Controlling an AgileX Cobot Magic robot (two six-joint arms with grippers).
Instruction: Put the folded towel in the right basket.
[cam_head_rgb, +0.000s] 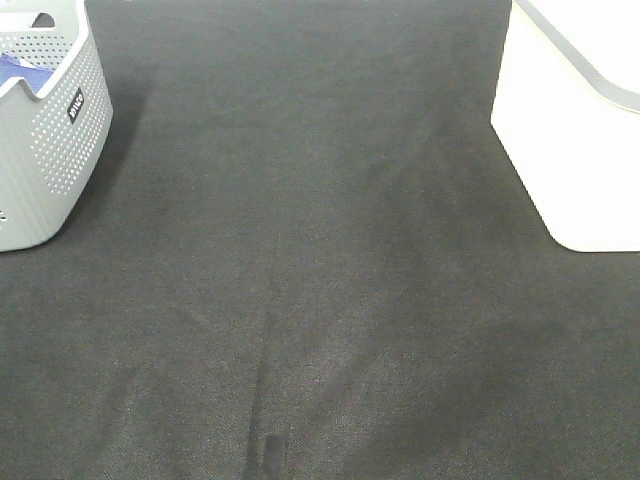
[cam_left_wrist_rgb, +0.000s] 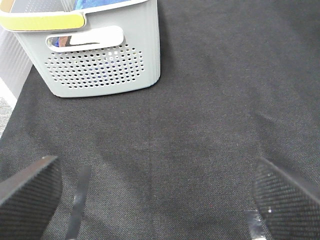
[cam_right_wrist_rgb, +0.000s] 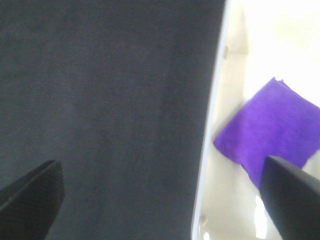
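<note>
The folded purple towel (cam_right_wrist_rgb: 270, 131) lies on the floor of the white right basket (cam_right_wrist_rgb: 235, 30) in the right wrist view. My right gripper (cam_right_wrist_rgb: 160, 200) is open and empty, with its fingers spread above the basket's rim; one fingertip (cam_right_wrist_rgb: 292, 200) is over the basket's inside, the other (cam_right_wrist_rgb: 30, 195) over the dark cloth. My left gripper (cam_left_wrist_rgb: 155, 200) is open and empty above the dark cloth, short of the grey basket (cam_left_wrist_rgb: 100, 65). In the exterior high view the white basket (cam_head_rgb: 570, 130) stands at the right edge and neither gripper shows.
The grey perforated left basket (cam_head_rgb: 45, 130) stands at the far left with blue cloth inside. A dark cloth (cam_head_rgb: 320, 280) covers the table between the baskets.
</note>
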